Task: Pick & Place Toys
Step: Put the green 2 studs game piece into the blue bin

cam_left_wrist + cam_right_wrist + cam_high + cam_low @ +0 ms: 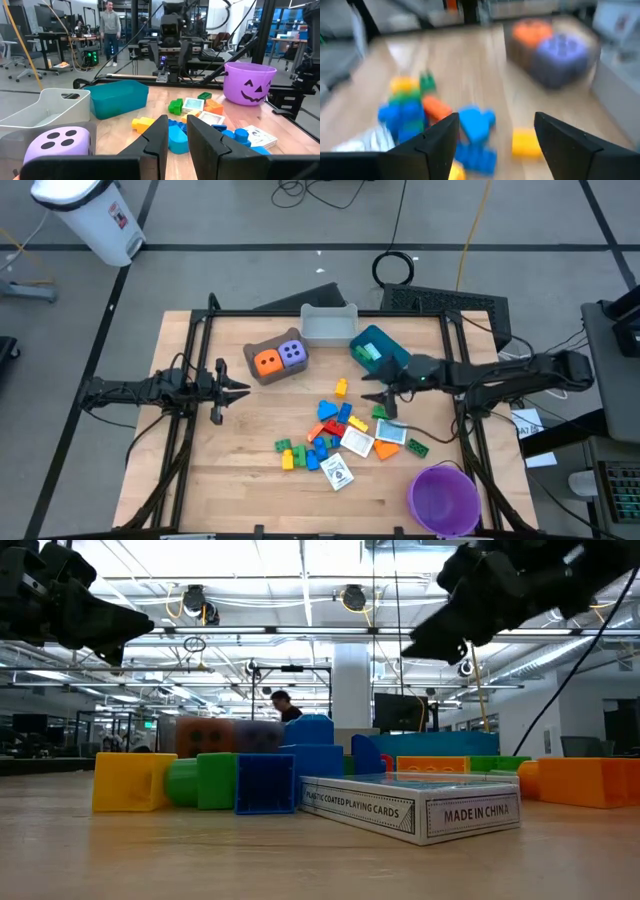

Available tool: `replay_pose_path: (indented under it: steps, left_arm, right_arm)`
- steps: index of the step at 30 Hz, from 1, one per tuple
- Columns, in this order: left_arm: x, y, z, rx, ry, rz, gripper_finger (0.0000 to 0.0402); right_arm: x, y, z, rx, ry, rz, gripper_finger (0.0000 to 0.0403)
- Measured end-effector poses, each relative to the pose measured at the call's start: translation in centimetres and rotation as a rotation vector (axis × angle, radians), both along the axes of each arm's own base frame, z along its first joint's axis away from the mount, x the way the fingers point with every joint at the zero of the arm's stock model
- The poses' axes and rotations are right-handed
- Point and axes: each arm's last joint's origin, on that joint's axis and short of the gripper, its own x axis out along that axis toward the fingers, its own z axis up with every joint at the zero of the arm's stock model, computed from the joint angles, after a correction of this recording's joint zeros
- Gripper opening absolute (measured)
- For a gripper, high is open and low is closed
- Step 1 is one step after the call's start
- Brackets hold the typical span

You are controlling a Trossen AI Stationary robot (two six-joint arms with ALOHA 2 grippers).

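The orange die [266,361] and the purple die [292,353] sit side by side in a brown bin [262,376] at the far left of centre. Small bricks [325,435] in red, blue, green and yellow lie in a loose pile mid-table, with white cards [358,442] and a card box [338,472] among them. One yellow brick [340,388] lies apart, on the far side of the pile. My right gripper [372,398] hovers open above the table beside that brick, with nothing between its fingers [440,137]. My left gripper [176,135] waits at the table's left side, level, its fingers a narrow gap apart and holding nothing.
A grey bin [329,323] and a teal bin [378,348] holding a green brick stand along the far edge. A purple bowl [442,498] stands at the near right corner. A black frame [200,330] borders the table. A person [110,22] stands in the room beyond.
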Motion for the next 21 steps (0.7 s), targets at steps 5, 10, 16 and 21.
replay_pose_path:
  steps: [5,10,16,21]
  left_arm:
    - [0.0,0.0,0.0,0.0,0.0,0.0,0.0076]
    - [0.0,0.0,0.0,0.0,0.001,0.0,0.0076]
    - [0.0,0.0,0.0,0.0,0.0,-0.001,0.0076]
    - [0.0,0.0,0.0,0.0,0.0,-0.001,0.0076]
  right_arm:
    - [0.4,1.7,1.3,0.004,0.308,-0.024,0.0271]
    - [0.3,2.9,-0.9,0.035,0.458,-0.017,0.0263]
    - [0.4,3.9,-3.7,-0.003,0.549,-0.007,0.0251]
    - [0.7,4.0,-5.4,-0.045,0.619,-0.049,0.0251]
